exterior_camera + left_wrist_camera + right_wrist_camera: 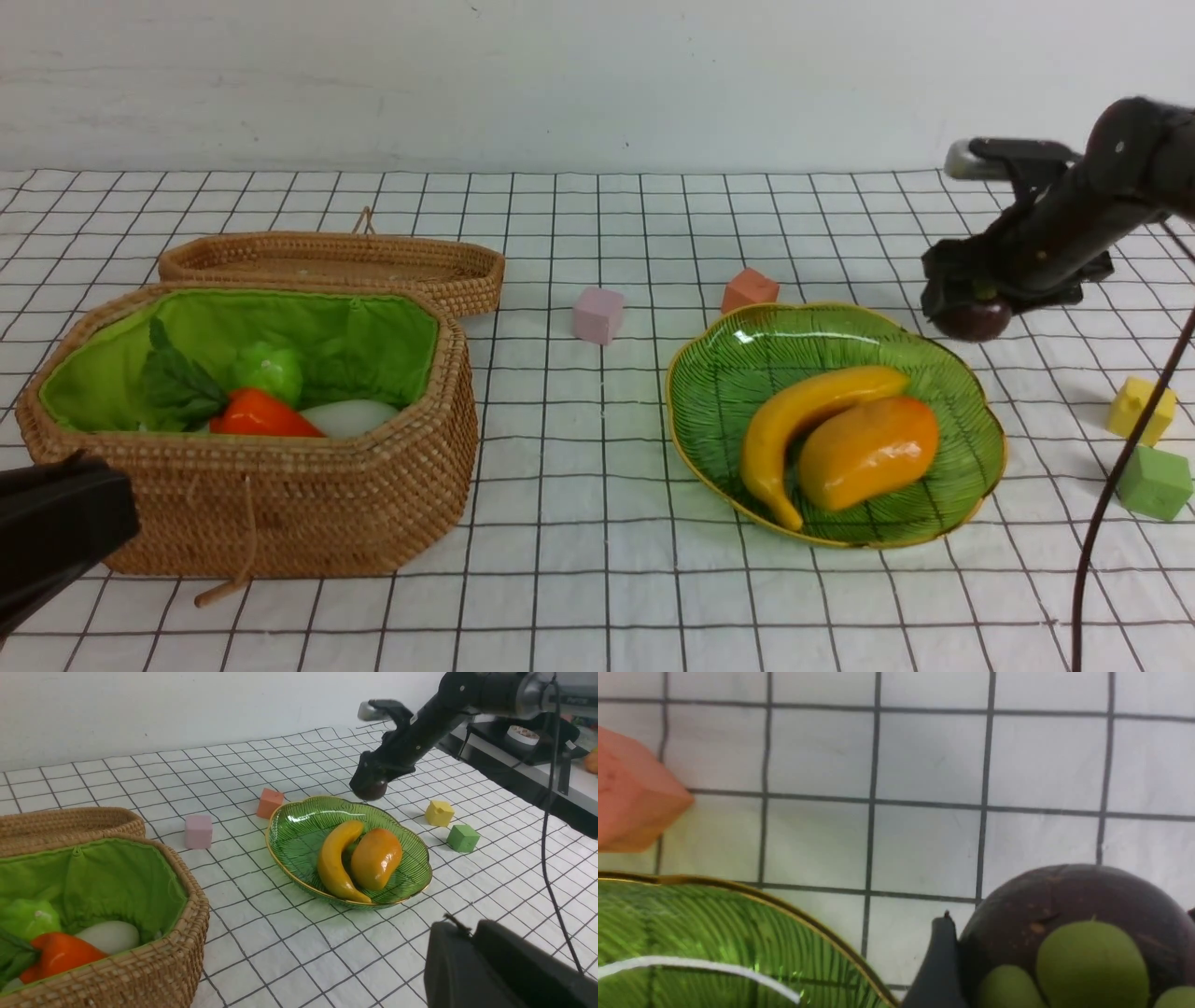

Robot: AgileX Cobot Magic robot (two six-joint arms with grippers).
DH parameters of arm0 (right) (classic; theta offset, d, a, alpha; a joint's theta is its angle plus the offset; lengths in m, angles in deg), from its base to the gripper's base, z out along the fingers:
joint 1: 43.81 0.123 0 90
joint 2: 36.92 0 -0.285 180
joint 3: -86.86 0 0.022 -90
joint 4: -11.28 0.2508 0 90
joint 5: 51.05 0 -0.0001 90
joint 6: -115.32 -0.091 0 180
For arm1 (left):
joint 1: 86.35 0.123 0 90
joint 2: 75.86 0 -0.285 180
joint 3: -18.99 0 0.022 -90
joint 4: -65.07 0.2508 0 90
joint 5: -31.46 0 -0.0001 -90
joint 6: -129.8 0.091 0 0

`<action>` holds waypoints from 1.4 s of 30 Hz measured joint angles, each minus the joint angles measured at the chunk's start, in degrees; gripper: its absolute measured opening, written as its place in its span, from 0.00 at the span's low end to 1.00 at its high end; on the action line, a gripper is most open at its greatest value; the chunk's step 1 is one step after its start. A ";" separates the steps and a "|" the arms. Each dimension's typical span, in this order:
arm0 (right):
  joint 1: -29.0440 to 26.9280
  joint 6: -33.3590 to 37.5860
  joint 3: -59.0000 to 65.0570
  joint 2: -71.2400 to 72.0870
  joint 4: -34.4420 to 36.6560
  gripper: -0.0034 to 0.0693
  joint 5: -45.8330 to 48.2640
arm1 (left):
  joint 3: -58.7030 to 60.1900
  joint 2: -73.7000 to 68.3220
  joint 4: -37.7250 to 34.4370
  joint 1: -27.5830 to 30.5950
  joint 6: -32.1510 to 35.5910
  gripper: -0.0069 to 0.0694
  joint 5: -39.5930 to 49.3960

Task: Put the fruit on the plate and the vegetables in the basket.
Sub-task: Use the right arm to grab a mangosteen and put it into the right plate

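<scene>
My right gripper (971,306) is open over the dark purple mangosteen (977,320), which lies on the table just beyond the far right rim of the green plate (709,364). In the right wrist view the mangosteen (1064,905) with its green cap fills the space between the fingers, and the plate rim (738,886) lies beside it. The banana (794,411) and the mango (868,453) lie side by side on the plate. The red pepper, radish (350,417) and green pepper rest inside the basket (280,504). My left gripper (467,926) is shut and empty, near the table's front, beside the basket.
The flat wicker lid (336,266) lies behind the basket. A pink cube (597,315) and an orange cube (749,288) sit behind the plate. A yellow cube (1141,411) and a green cube (1156,483) stand to its right. A black cable (1111,485) hangs at the right.
</scene>
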 joint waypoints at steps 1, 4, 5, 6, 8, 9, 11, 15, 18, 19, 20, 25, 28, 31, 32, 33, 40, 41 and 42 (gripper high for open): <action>0.00 0.00 0.00 0.33 0.00 0.88 0.44 | 0.00 0.00 0.06 0.00 0.00 0.16 0.00; 0.00 0.00 0.00 5.88 -0.22 0.88 5.27 | 0.00 0.00 1.22 0.00 0.11 0.16 0.00; 0.00 0.00 0.00 7.51 -0.22 0.88 7.14 | 0.00 0.00 1.68 0.00 0.11 0.16 0.00; 0.00 0.00 0.00 9.02 -0.22 0.88 9.07 | 0.00 0.00 2.04 0.00 0.11 0.15 0.00; 0.00 0.00 0.00 11.69 -0.04 0.88 12.68 | 0.00 0.00 2.93 0.00 0.11 0.14 0.00; 0.00 0.00 0.00 12.93 0.23 0.88 14.39 | 0.00 0.00 3.33 0.00 0.11 0.14 0.00; 0.00 0.00 0.00 15.04 1.19 0.88 17.17 | 0.00 0.00 4.14 0.00 0.11 0.14 0.00; 0.14 0.00 3.36 21.17 4.42 0.87 19.52 | 0.06 0.00 6.34 0.00 0.11 0.14 0.00; 1.34 0.06 8.94 25.95 5.82 0.87 18.86 | 0.06 0.00 7.95 0.00 0.11 0.14 0.02; 1.49 0.06 9.95 26.32 5.83 0.87 18.56 | 0.06 0.00 7.95 0.00 0.11 0.14 0.07; 3.28 0.12 14.22 29.40 5.88 0.87 16.95 | 0.06 0.00 9.19 0.00 0.11 0.14 0.06; 11.62 1.24 25.34 32.54 6.59 0.87 10.04 | 0.06 0.00 14.41 0.00 -2.14 0.14 0.31; 16.01 1.60 29.66 31.53 6.85 0.87 5.31 | 0.06 0.00 19.44 0.00 -6.16 0.14 0.77; 18.63 1.65 30.81 29.53 6.79 0.87 1.31 | 0.06 0.00 23.20 0.00 -10.25 0.14 1.56; 19.10 1.65 30.88 28.92 6.79 0.87 0.04 | 0.06 0.00 23.68 0.00 -10.82 0.14 1.76; 19.93 1.65 31.00 27.42 6.79 0.87 -3.46 | 0.06 0.00 25.04 0.00 -12.77 0.14 2.46; 20.59 1.65 31.04 18.83 6.89 0.87 -21.63 | 0.06 0.00 26.19 0.00 -14.92 0.14 4.09; 20.59 1.65 31.04 17.65 6.89 0.87 -23.08 | 0.06 0.00 26.19 0.00 -14.95 0.14 4.23; 20.59 1.65 31.04 16.53 6.75 0.87 -24.33 | 0.06 0.00 26.19 0.00 -14.95 0.14 4.46</action>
